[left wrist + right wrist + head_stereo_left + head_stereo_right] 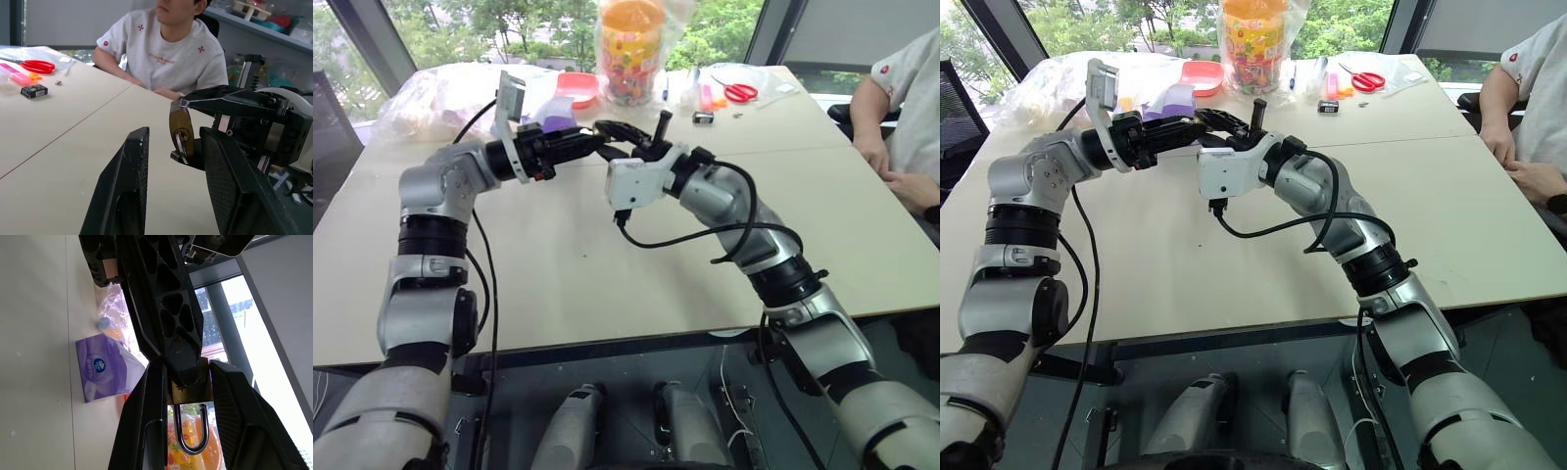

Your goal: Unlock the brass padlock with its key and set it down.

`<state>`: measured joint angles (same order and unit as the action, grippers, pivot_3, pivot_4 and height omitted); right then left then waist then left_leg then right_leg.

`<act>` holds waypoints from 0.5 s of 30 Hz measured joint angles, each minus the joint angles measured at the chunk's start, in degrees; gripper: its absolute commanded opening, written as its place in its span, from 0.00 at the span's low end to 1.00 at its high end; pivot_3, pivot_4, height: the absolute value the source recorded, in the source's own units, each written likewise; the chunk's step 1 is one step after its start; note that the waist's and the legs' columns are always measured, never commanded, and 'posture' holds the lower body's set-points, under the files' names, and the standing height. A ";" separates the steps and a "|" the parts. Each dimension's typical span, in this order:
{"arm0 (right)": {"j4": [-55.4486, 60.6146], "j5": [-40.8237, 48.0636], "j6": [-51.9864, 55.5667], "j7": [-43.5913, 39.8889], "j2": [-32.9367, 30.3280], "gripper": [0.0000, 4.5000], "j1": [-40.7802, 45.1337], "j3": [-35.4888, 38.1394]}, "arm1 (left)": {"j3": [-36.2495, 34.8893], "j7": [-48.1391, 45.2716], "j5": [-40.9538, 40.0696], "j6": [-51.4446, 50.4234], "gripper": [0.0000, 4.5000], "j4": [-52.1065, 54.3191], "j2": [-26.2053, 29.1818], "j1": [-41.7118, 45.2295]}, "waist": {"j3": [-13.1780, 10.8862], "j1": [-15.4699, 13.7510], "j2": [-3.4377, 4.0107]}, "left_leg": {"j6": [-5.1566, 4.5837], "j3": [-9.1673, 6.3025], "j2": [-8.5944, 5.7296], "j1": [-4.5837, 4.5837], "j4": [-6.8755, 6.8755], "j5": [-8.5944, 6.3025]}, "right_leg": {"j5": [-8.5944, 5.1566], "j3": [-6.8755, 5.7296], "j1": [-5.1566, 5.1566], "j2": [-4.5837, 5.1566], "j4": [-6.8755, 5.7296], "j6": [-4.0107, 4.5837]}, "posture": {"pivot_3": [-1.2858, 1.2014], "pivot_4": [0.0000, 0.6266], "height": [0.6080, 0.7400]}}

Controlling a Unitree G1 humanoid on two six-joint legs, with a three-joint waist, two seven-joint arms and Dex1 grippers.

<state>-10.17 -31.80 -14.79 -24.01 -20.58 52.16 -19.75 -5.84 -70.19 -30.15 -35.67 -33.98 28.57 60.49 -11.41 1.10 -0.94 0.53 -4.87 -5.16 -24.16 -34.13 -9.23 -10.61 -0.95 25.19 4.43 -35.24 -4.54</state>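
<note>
Closest to the lens, the two black fingers of the left gripper (171, 196) stood partly apart, and between them hung the small golden-brass padlock (180, 128), its keyhole end facing the camera with a silvery key (181, 147) seated in the slot. Whether those fingers were actually pinching the key I could not tell; they flanked it without plainly closing on it. The right gripper (188, 391) was clamped tight on the padlock's brass body, the thin silvery shackle (190, 433) looping out past its fingertips and already sprung. Both grippers met in the air above the pale beige table (607, 284), well off its surface.

To my eye the risk lay in any further turn. If the left fingers closed off-centre on so small a key, they might slip round it or lever it out of the slot, and it would drop to the table. A twist could also rotate the padlock within the right grip, since so little brass was held. A person in a white printed T-shirt (166, 54) sat at the table's edge.
</note>
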 measured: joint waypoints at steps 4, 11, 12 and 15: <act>0.01 -0.32 0.33 -0.02 -0.05 0.15 -0.04 0.00 | -0.03 -0.25 -0.33 -0.32 0.01 -0.04 -0.16 0.04 | 0.00 0.00 0.00 | 0.00 0.00 0.00 0.00 0.00 0.00 | 0.00 0.00 0.00 0.00 0.00 0.00 | 0.52 0.24 1.00; 0.01 -0.64 0.34 0.00 -0.14 0.15 -0.04 0.00 | -0.04 0.29 -0.33 -0.32 0.01 -0.03 -0.36 0.04 | 0.00 0.00 0.00 | 0.00 0.00 0.00 0.00 0.00 0.00 | 0.00 0.00 0.00 0.00 0.00 0.00 | 0.52 0.24 1.00; 0.01 -0.64 0.34 0.00 -0.18 0.15 -0.04 0.00 | -0.05 0.43 -0.32 -0.31 0.01 -0.03 -0.41 0.04 | 0.00 0.00 0.00 | 0.00 0.00 0.00 0.00 0.00 0.00 | 0.00 0.00 0.00 0.00 0.00 0.00 | 0.52 0.24 1.00; 0.01 -0.40 0.30 -0.29 -0.09 0.49 -0.04 0.00 | -0.05 0.75 -0.29 -0.20 0.00 0.05 -0.57 0.04 | 0.00 0.01 0.00 | 0.00 0.00 0.00 0.00 0.00 0.00 | 0.00 0.00 0.00 0.00 0.00 0.00 | 0.52 0.24 1.00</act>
<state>-10.16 -32.20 -14.49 -24.29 -20.67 52.12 -19.75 -5.89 -69.44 -30.43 -35.87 -33.93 28.01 60.53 -11.41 1.10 -0.94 0.53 -4.87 -5.16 -24.16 -34.13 -9.23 -10.60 -0.95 25.18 4.43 -35.24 -4.54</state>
